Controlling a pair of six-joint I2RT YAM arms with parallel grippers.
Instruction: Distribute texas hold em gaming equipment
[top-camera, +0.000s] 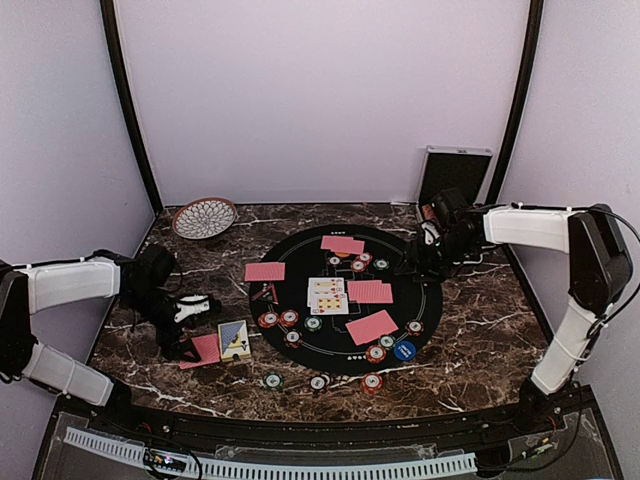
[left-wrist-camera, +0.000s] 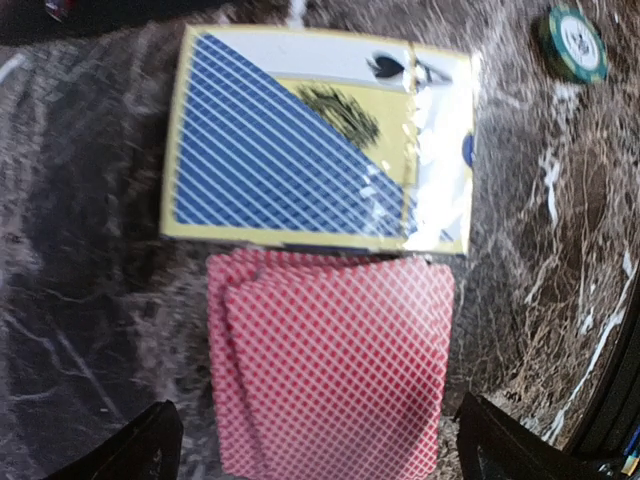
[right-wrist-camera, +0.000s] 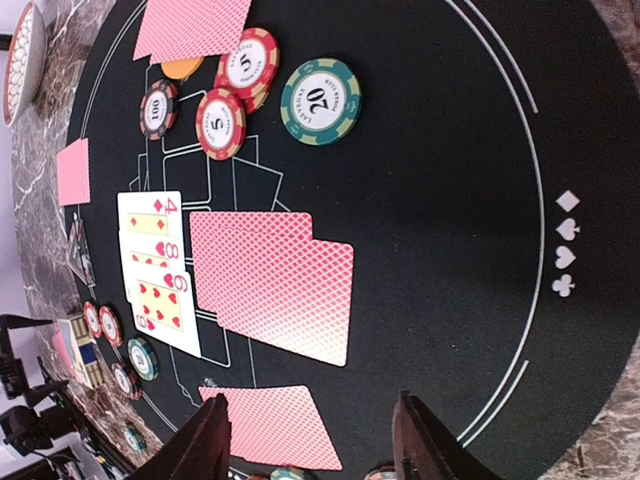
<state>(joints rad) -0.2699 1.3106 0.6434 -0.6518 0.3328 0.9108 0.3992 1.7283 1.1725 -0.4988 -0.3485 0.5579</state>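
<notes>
High rear overview; wrist views close over red cards (left-wrist-camera: 330, 370) and black mat (right-wrist-camera: 450, 200).

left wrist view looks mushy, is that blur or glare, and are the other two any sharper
Left wrist view: soft all over, the blue card box and red-backed card stack are blurred, with white glare on the box's right end. Right wrist view: crisp, the green 20 chip reads clearly. Top external view: sharp, evenly lit, no harsh shadows.

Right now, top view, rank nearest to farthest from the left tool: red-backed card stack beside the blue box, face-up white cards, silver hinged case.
1. Red-backed card stack, right at the left tool.
2. Face-up white cards, mat centre.
3. Silver hinged case, far right.
</notes>
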